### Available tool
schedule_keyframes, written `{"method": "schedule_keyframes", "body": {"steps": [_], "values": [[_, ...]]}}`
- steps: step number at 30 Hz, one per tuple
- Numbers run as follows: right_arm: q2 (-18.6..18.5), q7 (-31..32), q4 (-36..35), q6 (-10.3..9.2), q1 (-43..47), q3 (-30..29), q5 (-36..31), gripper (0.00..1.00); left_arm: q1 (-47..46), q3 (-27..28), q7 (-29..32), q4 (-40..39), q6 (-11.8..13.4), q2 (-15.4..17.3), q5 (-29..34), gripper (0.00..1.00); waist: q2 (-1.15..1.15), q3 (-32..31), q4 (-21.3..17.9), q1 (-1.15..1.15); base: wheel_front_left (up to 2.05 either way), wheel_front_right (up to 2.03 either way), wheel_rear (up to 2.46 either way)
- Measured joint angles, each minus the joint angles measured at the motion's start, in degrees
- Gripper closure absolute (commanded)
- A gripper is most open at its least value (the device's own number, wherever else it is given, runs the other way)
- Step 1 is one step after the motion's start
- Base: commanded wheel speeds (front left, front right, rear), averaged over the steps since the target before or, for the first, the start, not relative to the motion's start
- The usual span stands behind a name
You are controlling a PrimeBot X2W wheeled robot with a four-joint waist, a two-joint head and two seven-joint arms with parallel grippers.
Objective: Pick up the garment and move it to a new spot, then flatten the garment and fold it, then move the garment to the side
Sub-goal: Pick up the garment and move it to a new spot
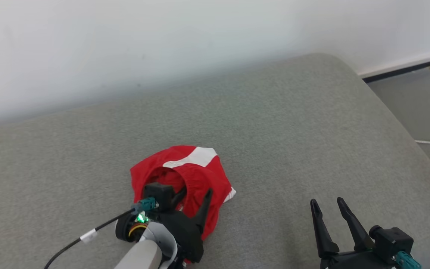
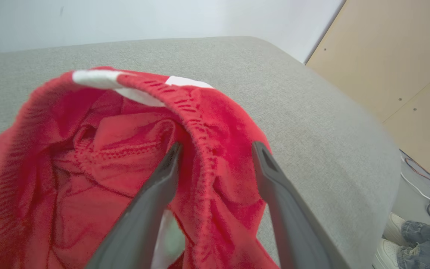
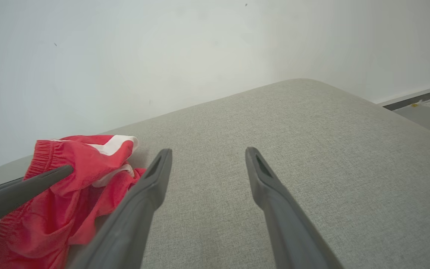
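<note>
Straddling: left tool [image 2: 218, 146] spread open over the waistband [image 2: 199, 125] of the crumpled red-and-white fabric shorts [image 1: 194, 170], gripping nothing.
Nearer arm: left; right tool [image 1: 327, 201] open, empty, well right.

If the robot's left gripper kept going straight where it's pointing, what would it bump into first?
The red garment. The left gripper points straight into it, jaws open either side of the elastic waistband, so cloth comes first, then probably the grey tabletop underneath.
</note>
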Motion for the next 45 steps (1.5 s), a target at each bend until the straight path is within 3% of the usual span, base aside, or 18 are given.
{"method": "schedule_keyframes", "body": {"steps": [5, 10, 17, 20, 26, 34, 45], "values": [[0.02, 0.15, -0.45, 0.00, 1.10, -1.35, -0.13, 0.00, 3.21, -1.68, -3.38, -3.27, -0.08, -0.04, -2.34, 0.00, 0.00, -1.40, 2.42, 0.00, 0.00, 0.00, 0.00], [-0.31, 0.08, -1.05, 0.00, 2.78, -3.83, -0.62, 0.00, 8.31, -0.36, -8.28, -8.86, 0.74, 2.23, -2.54, 0.00, 0.00, -3.03, 5.40, 0.00, 0.00, 0.00, 0.00], [-1.97, -0.41, -1.76, 0.00, 4.54, -5.01, -1.65, 0.00, 17.59, 6.75, -11.16, -18.31, 5.19, 6.12, -1.35, 0.00, 0.00, -5.19, 10.11, -0.01, 0.00, 0.00, 0.00], [-2.52, -0.80, -1.34, 0.00, 6.01, -5.77, -1.69, 0.00, 22.84, 13.04, -11.34, -25.42, 6.59, 6.45, 2.24, 0.00, 0.00, -6.24, 12.79, -0.01, 0.00, 0.00, 0.00], [-2.88, -2.14, -0.05, 0.00, 6.67, -5.75, -1.70, 0.00, 30.33, 21.08, -11.34, -33.20, 4.44, 5.08, 8.94, 0.00, 0.00, -7.99, 15.87, -0.01, 0.00, 0.00, 0.00], [-3.94, -3.93, 2.38, 0.00, 7.47, -4.13, -1.90, 0.00, 37.83, 26.21, -11.34, -32.94, 2.53, 5.23, 18.79, 0.00, -0.01, -10.02, 17.28, -0.01, 0.00, 0.00, 0.00], [-3.90, -5.14, 5.25, 0.00, 9.14, -4.53, -1.63, 0.00, 39.40, 32.53, -11.34, -32.18, 0.42, 2.57, 20.20, 0.00, -0.01, -10.60, 17.02, -0.01, 0.00, 0.00, 0.00]]}}
